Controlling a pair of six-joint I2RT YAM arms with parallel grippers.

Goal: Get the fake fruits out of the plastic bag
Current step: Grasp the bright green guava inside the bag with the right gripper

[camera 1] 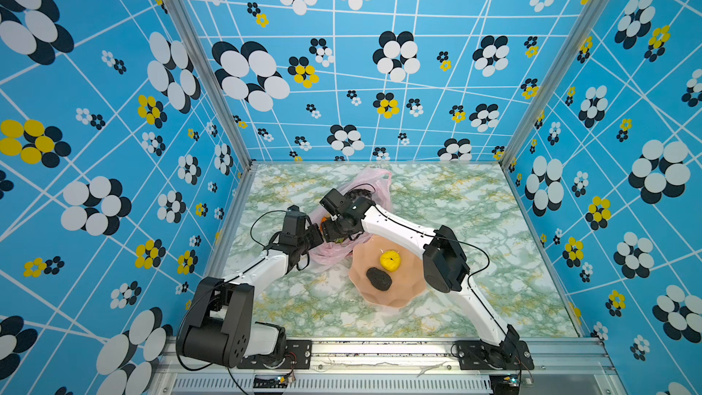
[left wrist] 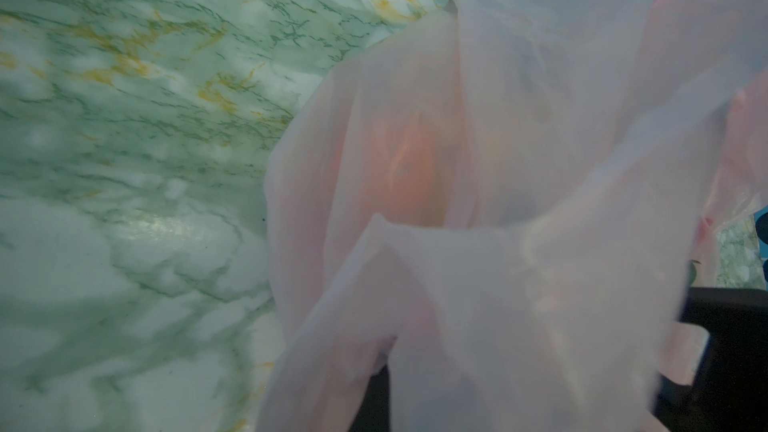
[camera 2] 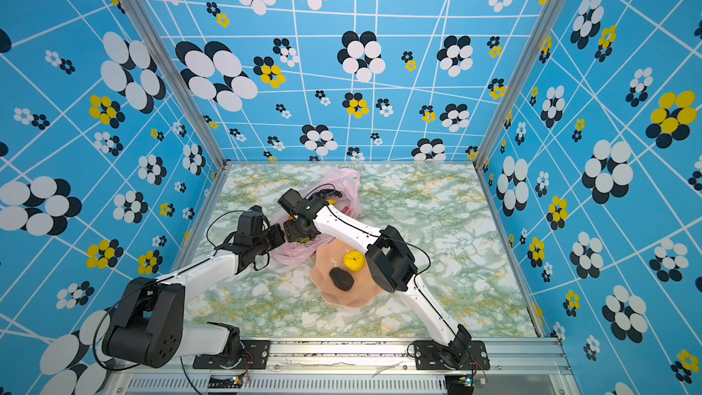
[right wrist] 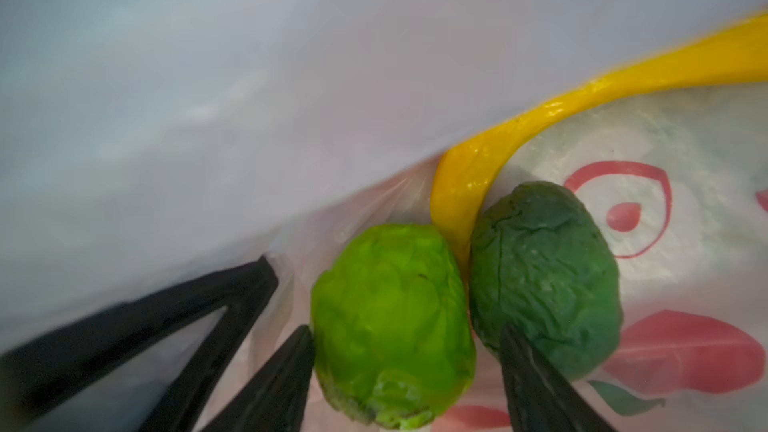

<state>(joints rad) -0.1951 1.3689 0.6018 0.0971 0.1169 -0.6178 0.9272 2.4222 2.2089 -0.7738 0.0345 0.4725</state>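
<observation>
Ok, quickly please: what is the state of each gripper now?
Left gripper: shut, pinching the plastic bag.
Right gripper: open, jaws either side of the light green fruit in the bag.

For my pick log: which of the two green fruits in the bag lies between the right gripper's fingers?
The bright lime-green fruit; the darker green fruit lies beyond one finger, outside the gap.

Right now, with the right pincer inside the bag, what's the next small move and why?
Probably close the right pincer on the bright green fruit: its open jaws straddle it, with the dark green fruit and banana close beside. The left pincer seems shut on the edge of the plastic bag, so leave it.
</observation>
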